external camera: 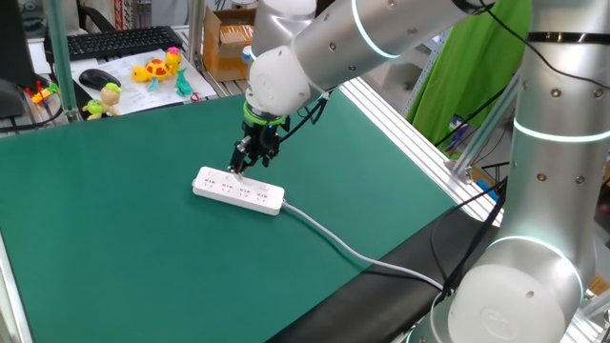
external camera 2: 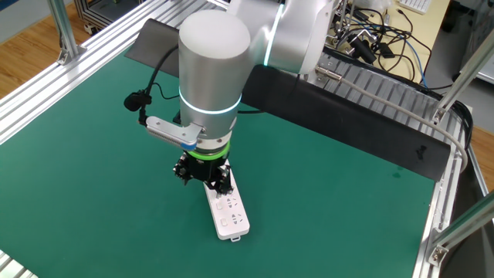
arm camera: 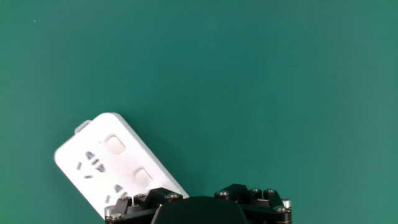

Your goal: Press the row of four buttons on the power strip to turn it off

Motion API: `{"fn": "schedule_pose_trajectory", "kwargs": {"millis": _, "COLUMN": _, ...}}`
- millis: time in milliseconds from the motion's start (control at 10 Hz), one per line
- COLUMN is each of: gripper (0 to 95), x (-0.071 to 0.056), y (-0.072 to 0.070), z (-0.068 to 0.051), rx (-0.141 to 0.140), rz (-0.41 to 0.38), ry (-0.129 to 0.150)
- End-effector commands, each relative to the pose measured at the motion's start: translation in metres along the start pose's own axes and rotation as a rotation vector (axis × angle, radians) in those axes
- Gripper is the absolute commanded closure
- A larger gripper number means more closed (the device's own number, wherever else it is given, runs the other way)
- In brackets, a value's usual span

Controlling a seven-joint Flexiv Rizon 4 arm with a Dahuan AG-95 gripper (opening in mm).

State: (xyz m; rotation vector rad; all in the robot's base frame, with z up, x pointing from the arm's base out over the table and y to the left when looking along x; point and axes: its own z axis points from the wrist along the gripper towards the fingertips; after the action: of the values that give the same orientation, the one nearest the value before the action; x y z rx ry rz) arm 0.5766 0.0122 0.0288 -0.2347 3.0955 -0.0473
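Note:
The white power strip (external camera: 238, 189) lies on the green mat, its grey-white cable (external camera: 355, 252) trailing off to the right. My gripper (external camera: 250, 164) hangs low over the strip's far long edge, fingers pointing down. From the other fixed view the gripper (external camera 2: 204, 181) covers the strip's (external camera 2: 229, 215) far end. The hand view shows the strip (arm camera: 93, 163) at lower left with two square white buttons (arm camera: 115, 144) in a row; the rest lie under the hand. The two black fingers (arm camera: 149, 198) stand apart with nothing between them. I cannot tell whether a finger touches the strip.
A black keyboard (external camera: 114, 43), a mouse (external camera: 98, 78) and small toys (external camera: 157, 69) sit beyond the mat's far left edge. A cardboard box (external camera: 229, 43) stands behind the arm. Aluminium rails (external camera: 410, 133) border the mat on the right.

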Motion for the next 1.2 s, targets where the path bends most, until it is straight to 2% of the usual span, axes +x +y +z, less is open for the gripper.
{"fn": "schedule_pose_trajectory", "kwargs": {"millis": 100, "gripper": 19.0, "x": -0.001, "y": 0.003, "z": 0.0, "rx": -0.001, "rz": 0.009, "ry": -0.004}}
{"fn": "schedule_pose_trajectory", "kwargs": {"millis": 500, "gripper": 19.0, "x": -0.01, "y": 0.007, "z": -0.001, "rx": 0.004, "rz": 0.013, "ry": -0.007}}
{"fn": "schedule_pose_trajectory", "kwargs": {"millis": 1000, "gripper": 19.0, "x": -0.014, "y": 0.005, "z": 0.011, "rx": 0.005, "rz": 0.006, "ry": -0.008}}
{"fn": "schedule_pose_trajectory", "kwargs": {"millis": 1200, "gripper": 19.0, "x": -0.014, "y": 0.004, "z": 0.011, "rx": -0.01, "rz": 0.006, "ry": 0.003}}
